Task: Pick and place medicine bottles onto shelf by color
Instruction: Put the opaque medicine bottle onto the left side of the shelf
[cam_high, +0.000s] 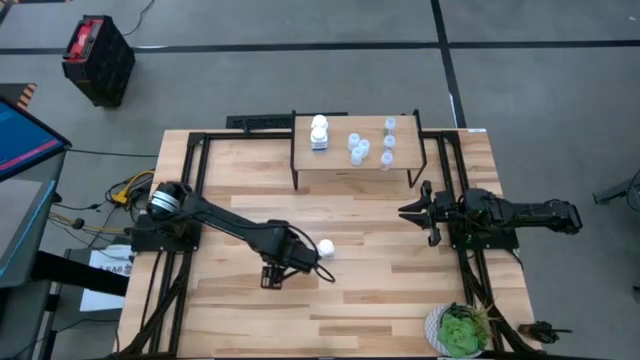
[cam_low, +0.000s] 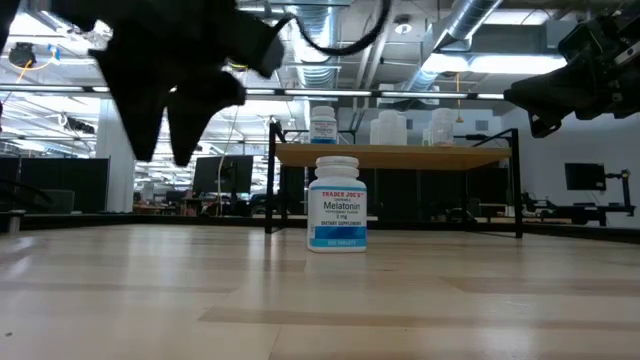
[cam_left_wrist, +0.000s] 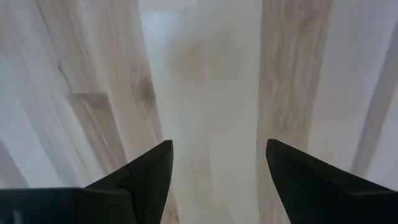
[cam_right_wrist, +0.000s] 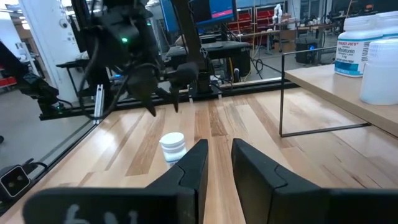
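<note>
One white medicine bottle (cam_high: 326, 247) with a blue-lettered label stands upright on its base on the tabletop, also seen in the low view (cam_low: 337, 205) and the right wrist view (cam_right_wrist: 173, 146). My left gripper (cam_high: 272, 274) hangs above the table, left of the bottle and nearer the front edge. It points down and is open, with only bare wood between its fingers (cam_left_wrist: 217, 168). The shelf (cam_high: 355, 168) stands at the far edge with white bottles (cam_high: 318, 132) on its left part and several translucent ones (cam_high: 357, 148) to their right. My right gripper (cam_high: 418, 212) waits level at the right, slightly open and holding nothing.
A green potted plant (cam_high: 462, 330) sits at the near right corner. The shelf's thin black legs (cam_low: 270, 190) stand behind the lone bottle. Bare tabletop (cam_high: 380, 280) lies between the bottle and the plant. A red and black case (cam_high: 97, 58) is on the floor beyond the table.
</note>
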